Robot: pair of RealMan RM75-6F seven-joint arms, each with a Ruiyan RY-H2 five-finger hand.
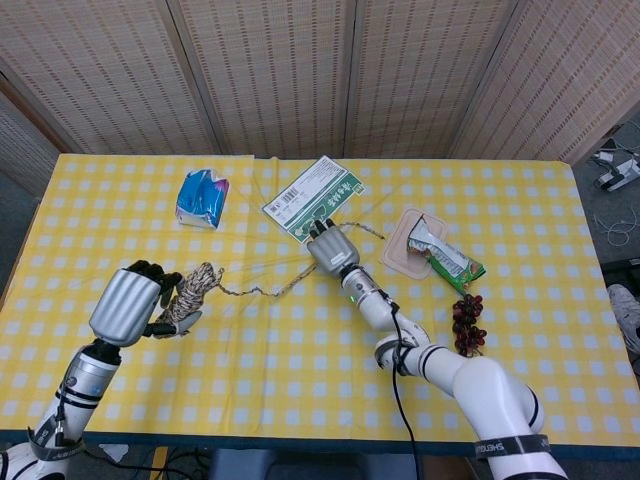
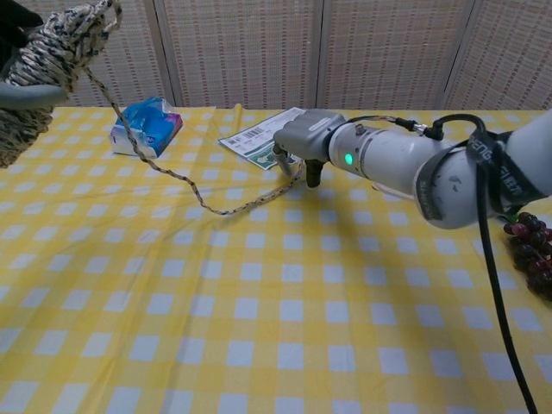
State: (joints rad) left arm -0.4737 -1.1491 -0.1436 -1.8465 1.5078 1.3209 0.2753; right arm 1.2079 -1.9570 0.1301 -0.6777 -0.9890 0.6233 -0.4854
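Behind right hand (image 1: 331, 250), rope (image 2: 241, 203) end hidden

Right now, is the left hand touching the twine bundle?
Touching. The head view shows the left hand with its fingers wrapped round the twine bundle; the chest view shows the same bundle lifted off the table.

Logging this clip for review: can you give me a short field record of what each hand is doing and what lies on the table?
left hand: holds a ball of twine above the table
right hand: fingers down on the loose twine strand; whether it pinches the strand is unclear
strand: runs from the ball across the checked tablecloth to the right hand
nearby: green-white packet, blue tissue pack, snack wrapper, grapes
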